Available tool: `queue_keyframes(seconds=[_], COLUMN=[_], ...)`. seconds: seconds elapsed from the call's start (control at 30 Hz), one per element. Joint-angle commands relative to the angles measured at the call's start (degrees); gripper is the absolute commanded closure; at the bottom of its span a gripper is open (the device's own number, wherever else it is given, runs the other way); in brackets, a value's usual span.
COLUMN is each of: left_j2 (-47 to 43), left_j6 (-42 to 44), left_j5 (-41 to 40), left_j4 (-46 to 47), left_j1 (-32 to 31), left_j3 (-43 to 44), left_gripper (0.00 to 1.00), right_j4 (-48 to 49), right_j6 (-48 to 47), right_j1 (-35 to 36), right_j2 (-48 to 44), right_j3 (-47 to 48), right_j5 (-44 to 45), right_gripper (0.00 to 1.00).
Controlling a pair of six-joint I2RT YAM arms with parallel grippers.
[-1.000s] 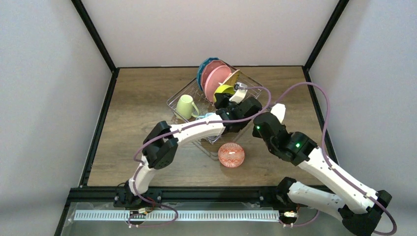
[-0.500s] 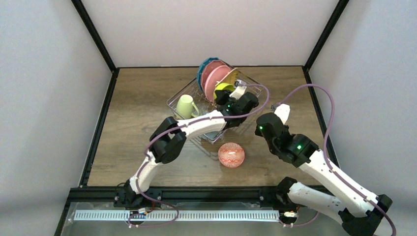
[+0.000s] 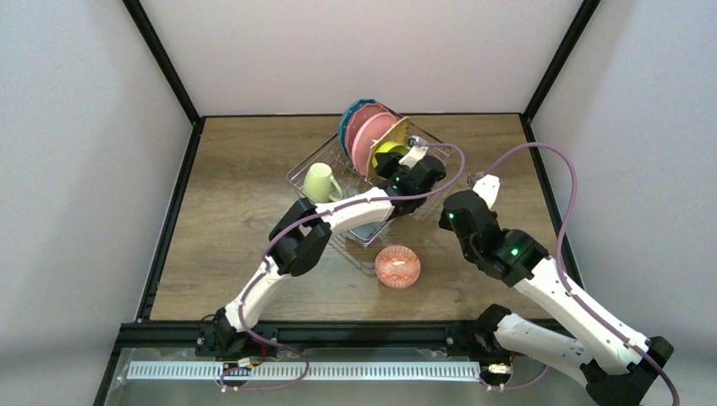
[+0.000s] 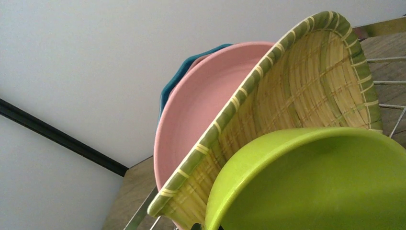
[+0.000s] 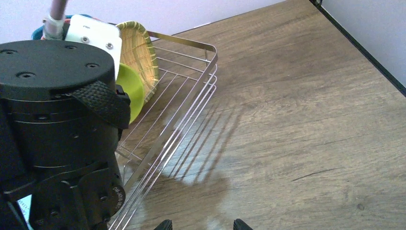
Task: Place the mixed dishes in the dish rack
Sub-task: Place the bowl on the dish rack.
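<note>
The wire dish rack [image 3: 437, 141] holds a blue plate [image 3: 347, 118], pink plates [image 3: 369, 135] and the woven tan plate [image 3: 400, 131] standing on edge, plus a pale green mug [image 3: 319, 182]. My left gripper [image 3: 397, 167] is shut on the rim of the lime bowl [image 3: 385, 152] and holds it inside the rack, close against the woven plate [image 4: 306, 91]. The bowl [image 4: 316, 182] fills the lower right of the left wrist view. The red-patterned bowl [image 3: 397, 266] sits on the table in front of the rack. My right gripper [image 5: 202, 225] is open and empty over the table, right of the rack [image 5: 191, 103].
The left arm's black wrist [image 5: 57, 124] fills the left of the right wrist view, right beside my right gripper. Black frame posts and white walls bound the wooden table [image 3: 237, 254]. Something pale blue shows under the left arm [image 3: 365, 230].
My left arm has stretched farther back, carrying the lime bowl up to the woven plate. My right gripper has drawn a little back and to the right.
</note>
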Motion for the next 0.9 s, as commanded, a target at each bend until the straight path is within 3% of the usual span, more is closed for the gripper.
queue_keyframes(seconds=[0.0,0.47,0.87], left_j2=[2.7,8.7,11.0], left_j6=[-0.1,2.2,10.9], left_j5=[-0.8,-4.5,-6.8], left_j4=[1.3,6.0,19.9], left_j1=[0.6,1.4,2.2], left_j3=[3.1,5.8,5.9], left_gripper=[0.97,0.97,0.97], right_j4=[2.1,7.8,14.8], right_j6=[-1.3,-4.6,-4.2], right_j1=[-0.4,-0.6,-0.6], right_j2=[-0.3,-4.2,-9.9], right_j3=[0.1,-2.4,-11.7], right_j5=[1.2,-0.8,-2.6], right_gripper=[0.28,0.28,0.28])
